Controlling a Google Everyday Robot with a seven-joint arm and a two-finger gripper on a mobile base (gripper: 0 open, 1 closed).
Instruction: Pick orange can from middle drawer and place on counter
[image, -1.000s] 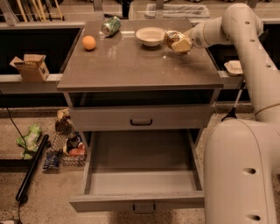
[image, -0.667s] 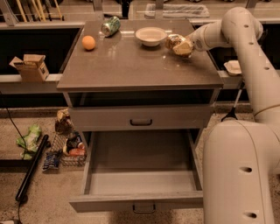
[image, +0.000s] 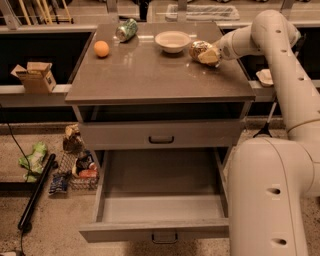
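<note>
The orange can (image: 199, 50), mottled orange-brown and gold, is tilted at the back right of the counter (image: 160, 77), just right of a white bowl. I cannot tell whether it touches the slab. My gripper (image: 210, 55) reaches in from the right and is opening at the can's right side. The middle drawer (image: 160, 205) is pulled out below, with a bare grey floor and nothing in it.
A white bowl (image: 172, 41), a plain orange ball (image: 101, 48) and a green-and-silver can (image: 126, 29) lie on the counter's back half. The upper drawer (image: 161, 135) is closed. Trash, a wire basket (image: 75, 170) and a black pole (image: 36, 192) lie on the floor left.
The gripper with the can has sunk slightly towards the counter and shifted a little left. Nothing else has moved.
</note>
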